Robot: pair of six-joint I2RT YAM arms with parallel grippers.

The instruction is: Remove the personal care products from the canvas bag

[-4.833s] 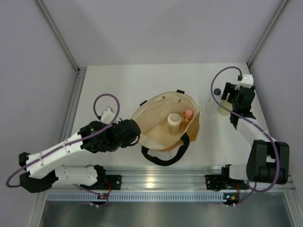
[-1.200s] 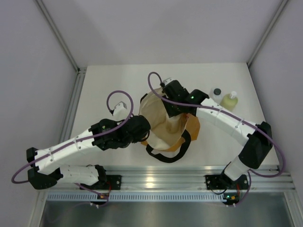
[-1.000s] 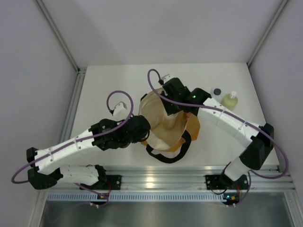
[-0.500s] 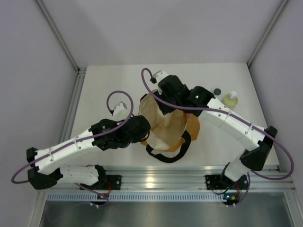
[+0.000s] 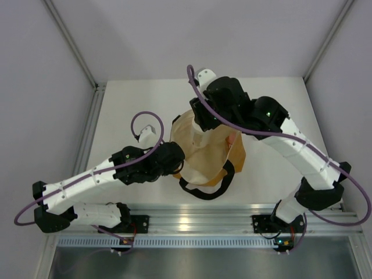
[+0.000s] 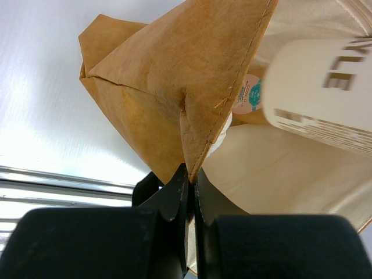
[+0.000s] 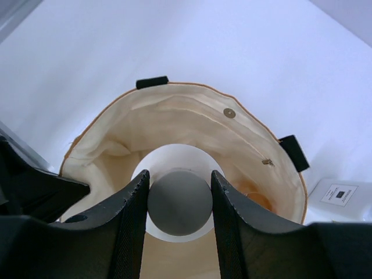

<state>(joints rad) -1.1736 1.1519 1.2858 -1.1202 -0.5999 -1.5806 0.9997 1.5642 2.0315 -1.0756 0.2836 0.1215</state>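
- Black and closed to a thin slit, the left gripper (image 6: 190, 177) is pinching the left rim of the bag (image 6: 174, 87), with a fold of tan canvas caught between its jaws.
- The bag is sitting upright near the middle of the white table (image 5: 133, 104). Its mouth is gaping open and showing the cream lining, and one black handle (image 5: 203, 192) is drooping over the near side.
- The beige bottle (image 7: 174, 157) is hanging straight over the open mouth, gripped at its grey top. Whether its base is clear of the rim, I cannot tell.
- The right gripper (image 7: 179, 200) is clamping that grey top from both sides, its jaws parted only by the top's width.
- The orange bottle (image 5: 232, 139) is standing inside the bag against its right wall, pink cap showing.
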